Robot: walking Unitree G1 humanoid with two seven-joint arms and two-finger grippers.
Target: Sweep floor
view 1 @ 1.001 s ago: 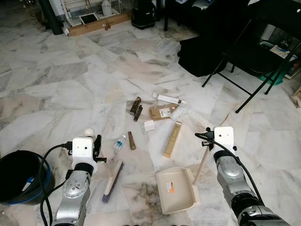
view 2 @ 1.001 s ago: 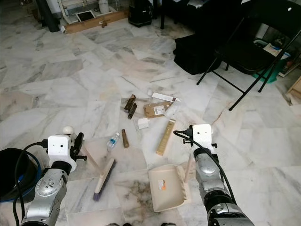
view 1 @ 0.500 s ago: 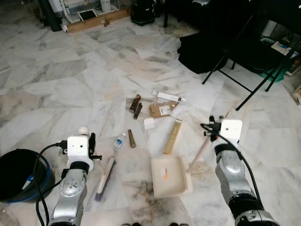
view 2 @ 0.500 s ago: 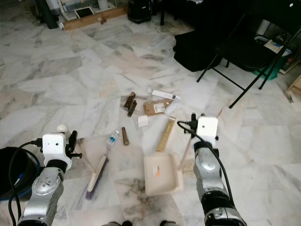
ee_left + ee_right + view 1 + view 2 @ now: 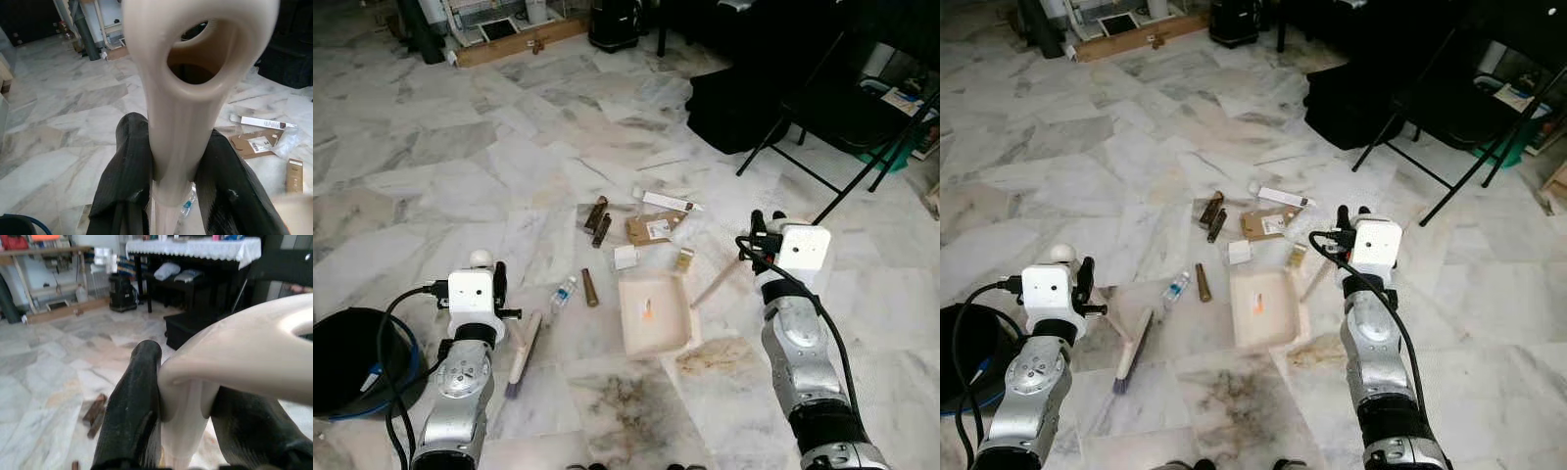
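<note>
The litter sits in a loose scatter on the marble floor (image 5: 440, 186) just ahead of the robot: a torn cardboard piece (image 5: 651, 230), a white carton strip (image 5: 668, 203), three brown sticks (image 5: 598, 221), a small white box (image 5: 626, 258) and a little water bottle (image 5: 562, 294). The cream dustpan (image 5: 653, 311) is held up off the floor, over a long gold box, at about 12 o'clock from the robot's feet. The right tool (image 5: 188, 396) is clamped around the dustpan's long handle (image 5: 717, 283), which slants back toward 2 o'clock. The left tool (image 5: 171, 171) is closed on the hand brush (image 5: 522, 346) at its looped handle end, bristles resting on the floor at 10 o'clock, ready to sweep toward the pan. A black bucket (image 5: 352, 362) stands at 9 o'clock; a folding chair (image 5: 842, 98) and dark bags (image 5: 734, 98) crowd the far side at 1 o'clock.
</note>
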